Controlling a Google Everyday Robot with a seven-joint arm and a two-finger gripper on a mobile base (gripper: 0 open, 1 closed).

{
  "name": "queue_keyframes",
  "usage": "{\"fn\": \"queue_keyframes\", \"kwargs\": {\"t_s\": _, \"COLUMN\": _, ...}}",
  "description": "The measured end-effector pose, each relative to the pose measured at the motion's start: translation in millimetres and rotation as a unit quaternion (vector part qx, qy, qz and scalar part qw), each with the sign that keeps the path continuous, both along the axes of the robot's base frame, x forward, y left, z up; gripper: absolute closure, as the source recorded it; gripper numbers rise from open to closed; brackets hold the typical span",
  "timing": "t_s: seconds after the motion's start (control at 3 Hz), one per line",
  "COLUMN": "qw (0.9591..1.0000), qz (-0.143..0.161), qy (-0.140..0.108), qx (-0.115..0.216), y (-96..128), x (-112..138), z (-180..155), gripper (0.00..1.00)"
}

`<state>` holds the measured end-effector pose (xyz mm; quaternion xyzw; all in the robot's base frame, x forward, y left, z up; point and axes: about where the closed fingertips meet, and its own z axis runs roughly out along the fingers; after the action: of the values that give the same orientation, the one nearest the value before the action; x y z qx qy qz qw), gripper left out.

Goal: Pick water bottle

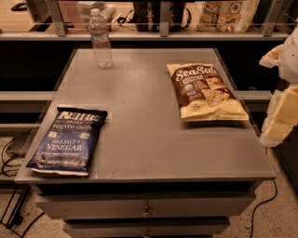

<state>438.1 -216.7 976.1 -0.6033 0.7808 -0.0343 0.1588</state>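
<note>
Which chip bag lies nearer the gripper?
The tan-and-brown Sea Salt bag, lying on the right, close to the gripper at the view's right edge; the blue Kettle bag lies far off, front-left.

Cut off by the right edge: the gripper (283,109), pale, only partly in frame, just beside the right side of the tabletop (139,121). Too small to read on the water bottle (101,39): the label band. Blurred beyond reading on the blue chip bag (67,142): the fine print along its near end. Likewise the small lettering below the brand name on the tan chip bag (205,90). Sliced by the top edge, on the shelf behind: a dark bag (158,14) and a printed packet (228,13), tops out of frame. Cropped at the bottom: the drawers (146,213) under the tabletop. Running out of frame at left: floor cables (8,160), ends unseen.
</note>
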Motion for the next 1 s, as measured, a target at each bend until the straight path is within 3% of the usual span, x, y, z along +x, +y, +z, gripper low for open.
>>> {"fn": "queue_keyframes", "kwargs": {"t_s": 0.67, "qw": 0.9999, "qz": -0.001, "qy": -0.007, "qx": 0.008, "y": 2, "x": 2, "z": 1, "gripper": 0.00}}
{"fn": "queue_keyframes", "kwargs": {"t_s": 1.0, "qw": 0.9975, "qz": 0.005, "qy": -0.020, "qx": 0.067, "y": 16, "x": 21, "z": -5, "gripper": 0.00}}
